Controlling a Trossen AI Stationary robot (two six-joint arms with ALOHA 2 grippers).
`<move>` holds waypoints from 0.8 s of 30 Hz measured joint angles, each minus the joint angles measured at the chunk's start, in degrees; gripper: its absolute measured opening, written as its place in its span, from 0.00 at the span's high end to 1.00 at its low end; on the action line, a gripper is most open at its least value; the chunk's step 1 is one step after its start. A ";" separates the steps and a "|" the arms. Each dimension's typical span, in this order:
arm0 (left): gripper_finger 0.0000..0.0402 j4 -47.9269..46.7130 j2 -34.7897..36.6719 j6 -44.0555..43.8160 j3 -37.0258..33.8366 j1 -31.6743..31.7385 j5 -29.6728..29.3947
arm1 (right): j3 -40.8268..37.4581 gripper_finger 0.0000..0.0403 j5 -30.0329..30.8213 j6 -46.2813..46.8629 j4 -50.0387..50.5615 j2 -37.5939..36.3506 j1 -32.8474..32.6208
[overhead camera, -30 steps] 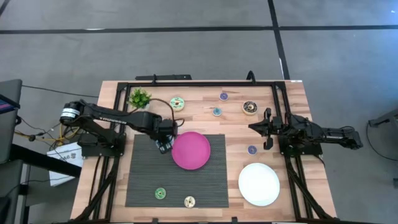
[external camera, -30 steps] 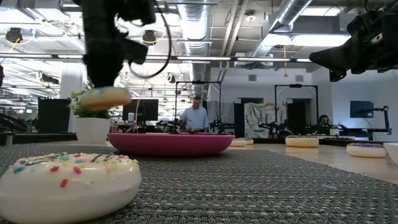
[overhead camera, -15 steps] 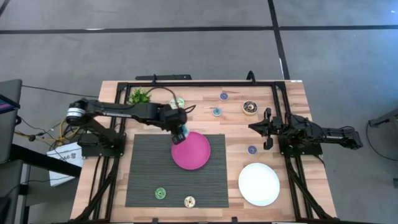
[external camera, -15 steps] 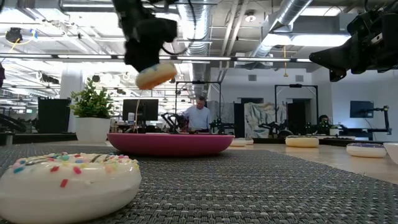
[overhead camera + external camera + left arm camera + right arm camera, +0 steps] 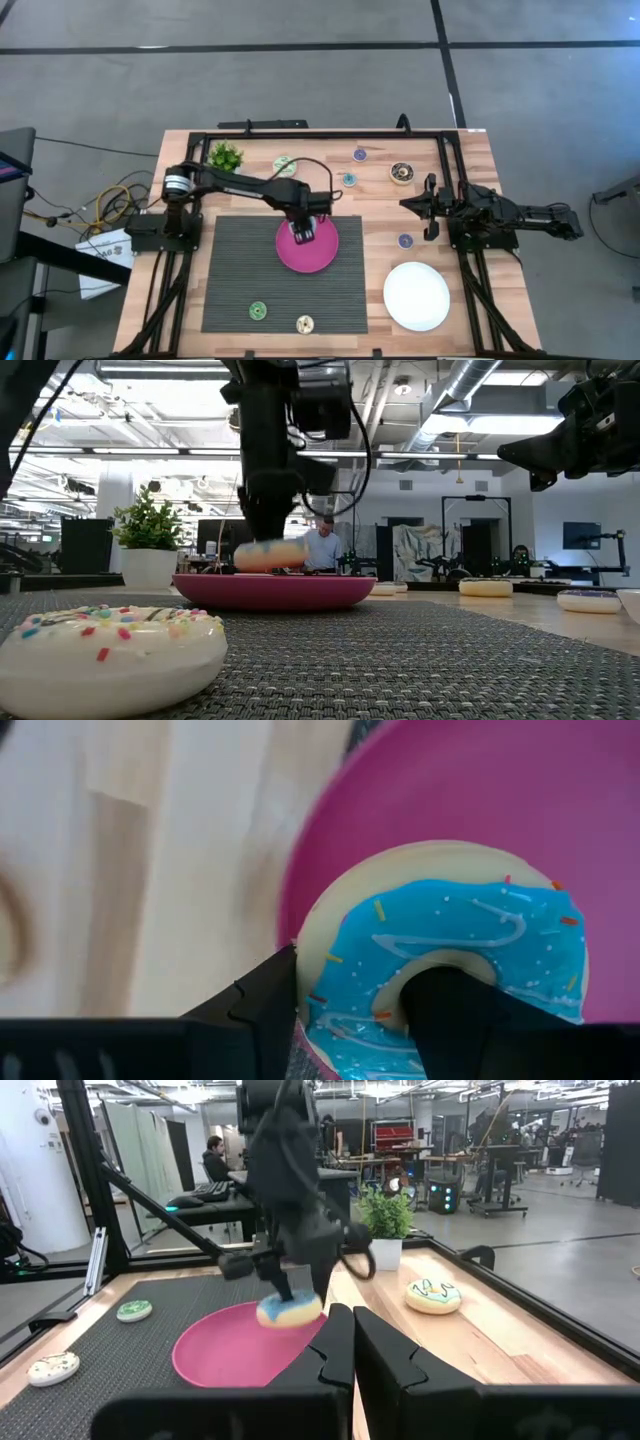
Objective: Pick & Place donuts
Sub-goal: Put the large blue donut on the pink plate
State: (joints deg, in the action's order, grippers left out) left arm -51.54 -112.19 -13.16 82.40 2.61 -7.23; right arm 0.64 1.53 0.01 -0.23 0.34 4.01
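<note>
blue-iced sprinkled donut [image 5: 450,970], pink plate [image 5: 322,255], white plate [image 5: 416,296], grey ribbed mat [image 5: 240,275]

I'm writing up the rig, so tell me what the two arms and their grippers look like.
Both arms are black and jointed. The left arm has a silver collar near its base and a thin black cable looping along it to the left gripper, whose fingers are dark, angular wedges. The right gripper ends in matching black, faceted fingers.

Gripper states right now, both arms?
Left gripper: shut on the blue-iced donut with sprinkles, one finger through its hole, just over the pink round plate.
Right gripper: shut, holding nothing.
</note>
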 joint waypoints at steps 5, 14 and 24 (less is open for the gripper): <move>0.60 -0.05 -1.52 -0.01 -0.06 0.51 0.01 | 0.00 1.00 -0.01 0.00 -0.07 0.00 -0.02; 0.60 0.30 -1.48 -2.51 -0.04 1.14 2.49 | 0.00 1.00 0.01 0.00 -0.11 0.02 0.00; 0.53 -0.46 -1.48 -3.29 -0.04 1.09 2.50 | 0.00 1.00 0.01 0.00 -0.15 0.01 -0.02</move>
State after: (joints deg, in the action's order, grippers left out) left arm -52.00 -113.67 -16.45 82.37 3.70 -4.73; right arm 0.64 1.54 0.01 -0.38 0.35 3.99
